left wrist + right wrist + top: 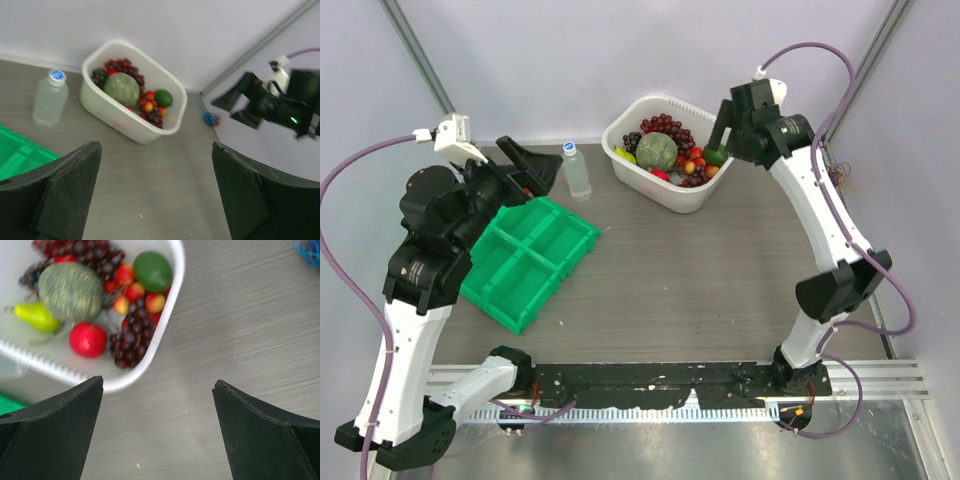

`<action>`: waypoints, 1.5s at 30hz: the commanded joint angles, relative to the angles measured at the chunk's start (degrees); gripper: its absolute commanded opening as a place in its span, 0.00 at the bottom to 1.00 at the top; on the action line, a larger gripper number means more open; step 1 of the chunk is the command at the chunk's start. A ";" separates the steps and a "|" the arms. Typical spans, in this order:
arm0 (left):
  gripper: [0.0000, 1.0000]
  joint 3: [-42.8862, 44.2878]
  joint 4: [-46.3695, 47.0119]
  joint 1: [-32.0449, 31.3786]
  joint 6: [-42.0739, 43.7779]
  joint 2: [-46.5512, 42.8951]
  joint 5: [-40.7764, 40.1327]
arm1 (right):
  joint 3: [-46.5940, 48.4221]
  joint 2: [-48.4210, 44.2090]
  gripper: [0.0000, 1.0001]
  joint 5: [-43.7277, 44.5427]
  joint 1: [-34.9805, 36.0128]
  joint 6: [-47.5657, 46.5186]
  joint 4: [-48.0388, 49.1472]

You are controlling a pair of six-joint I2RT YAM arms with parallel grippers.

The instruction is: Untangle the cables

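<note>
So, left gripper [155,147]: stood wide open, gripped nothing.
right gripper [157,382]: stood wide open beside tub [176,290] rim, gripped nothing.
cables [209,118]: lay bunched on table [165,175], right of tub, near wall.

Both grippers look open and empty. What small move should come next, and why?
Probably the right gripper should shift sideways toward the cables. It hangs open over the table beside the fruit tub, while the small bunch lies off at the corner of its wrist view, untouched. The left gripper is much farther away.
</note>
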 commanded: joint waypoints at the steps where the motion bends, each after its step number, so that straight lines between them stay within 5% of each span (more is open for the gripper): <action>1: 0.94 -4.72 -1.41 0.19 -4.51 -1.82 12.33 | -1.41 1.80 0.96 -9.98 -13.51 12.55 12.61; 8: 0.92 -9.49 -1.74 0.19 -3.31 -3.41 18.33 | -24.78 2.94 0.96 -13.57 -34.70 24.76 46.18; 16: 0.93 -7.46 -6.76 0.10 6.99 -4.91 13.76 | -22.79 14.27 0.96 -8.16 -40.62 18.29 53.51; 30: 0.94 -4.47 -12.38 -0.51 11.21 -3.94 12.53 | 2.51 38.17 0.96 -8.58 -41.24 -1.49 40.09; 38: 0.94 -0.87 -14.14 -0.51 8.84 -1.83 13.05 | 13.06 46.36 0.95 -7.00 -41.24 -3.26 32.52; 45: 0.93 -0.69 -13.88 -0.51 5.50 -1.83 12.70 | 20.09 52.24 0.81 -7.97 -41.24 -3.70 26.90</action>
